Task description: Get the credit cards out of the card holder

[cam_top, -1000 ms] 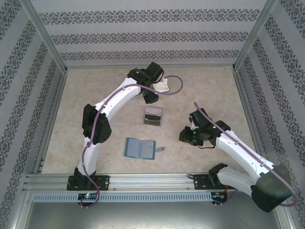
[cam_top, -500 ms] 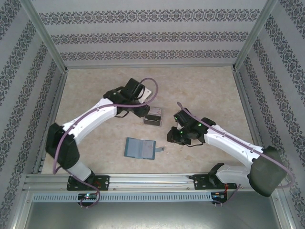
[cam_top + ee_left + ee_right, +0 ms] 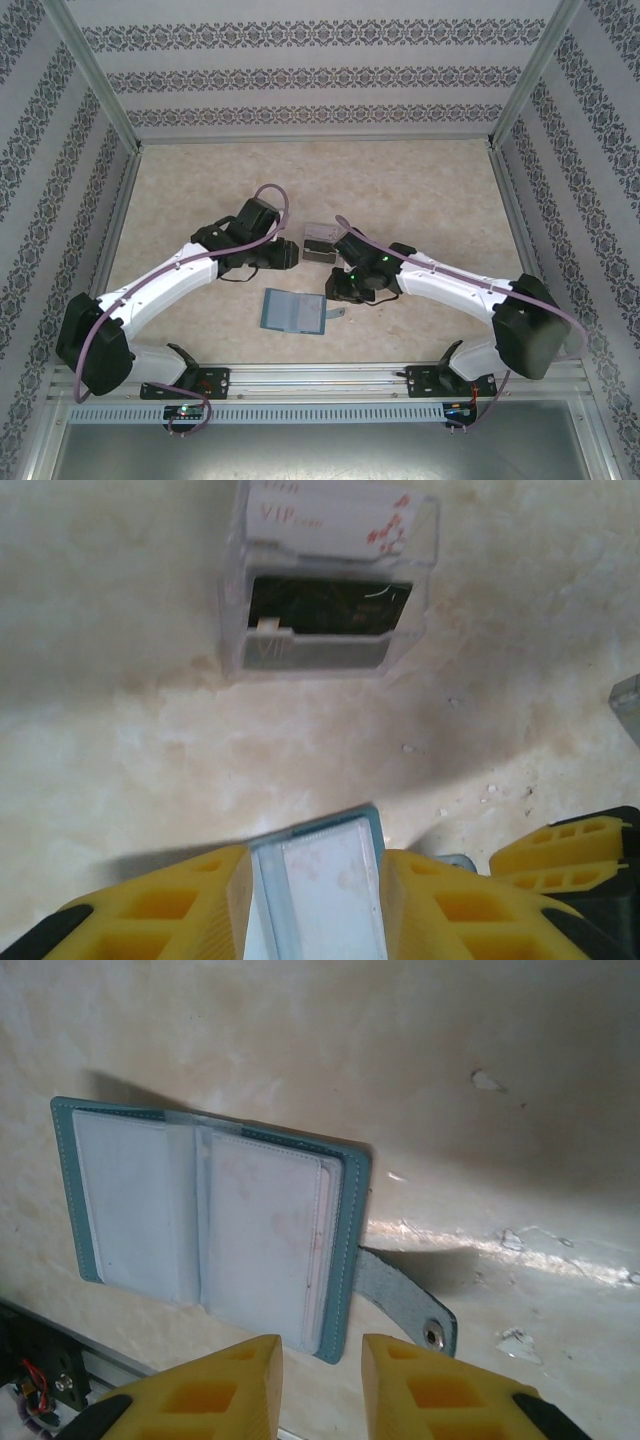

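Approach step: left jaws and right jaws hover open over the card holder (image 3: 135, 1200) at the tabletop's (image 3: 420, 190) 6 o'clock; the next move calls for pinching its pale credit card (image 3: 265, 1235).

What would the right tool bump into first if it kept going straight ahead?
Most likely the card holder, lying open on the table just ahead of the right tool. How much height is left above it is hard to tell.

Left tool (image 3: 315, 880) and right tool (image 3: 320, 1360), now nearer the card holder (image 3: 293, 311).
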`<state>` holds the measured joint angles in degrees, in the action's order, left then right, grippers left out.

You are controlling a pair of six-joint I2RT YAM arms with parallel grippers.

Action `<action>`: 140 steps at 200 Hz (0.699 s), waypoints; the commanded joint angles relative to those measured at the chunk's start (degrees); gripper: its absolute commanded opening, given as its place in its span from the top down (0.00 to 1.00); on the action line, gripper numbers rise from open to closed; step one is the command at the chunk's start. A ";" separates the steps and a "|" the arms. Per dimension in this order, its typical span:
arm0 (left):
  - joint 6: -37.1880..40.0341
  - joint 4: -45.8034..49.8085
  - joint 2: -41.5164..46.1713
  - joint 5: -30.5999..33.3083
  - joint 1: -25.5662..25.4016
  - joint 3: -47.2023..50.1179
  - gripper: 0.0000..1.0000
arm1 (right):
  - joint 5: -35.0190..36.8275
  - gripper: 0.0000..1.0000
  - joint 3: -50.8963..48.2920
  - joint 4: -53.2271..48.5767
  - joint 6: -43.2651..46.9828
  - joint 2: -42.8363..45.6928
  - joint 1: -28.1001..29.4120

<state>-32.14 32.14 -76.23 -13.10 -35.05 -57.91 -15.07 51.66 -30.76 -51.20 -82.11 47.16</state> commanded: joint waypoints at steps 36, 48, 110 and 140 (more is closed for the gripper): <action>-8.73 -2.85 5.03 -0.73 -1.70 7.36 0.61 | -2.56 0.72 2.57 2.97 -0.83 -4.64 1.92; -9.89 -4.08 5.23 -1.09 -1.88 8.50 0.62 | -2.84 0.71 2.65 3.14 -0.73 -5.48 2.30; -15.64 -12.29 2.74 -6.25 -3.95 12.50 0.64 | -3.13 0.72 0.60 5.19 -1.57 -8.07 3.18; -18.12 -15.46 1.10 -8.00 -4.67 14.06 0.65 | -1.80 0.72 -0.48 4.81 -1.23 -8.67 3.20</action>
<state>-46.65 21.93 -73.78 -18.41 -38.70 -45.08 -17.63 52.71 -26.06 -52.21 -89.97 49.78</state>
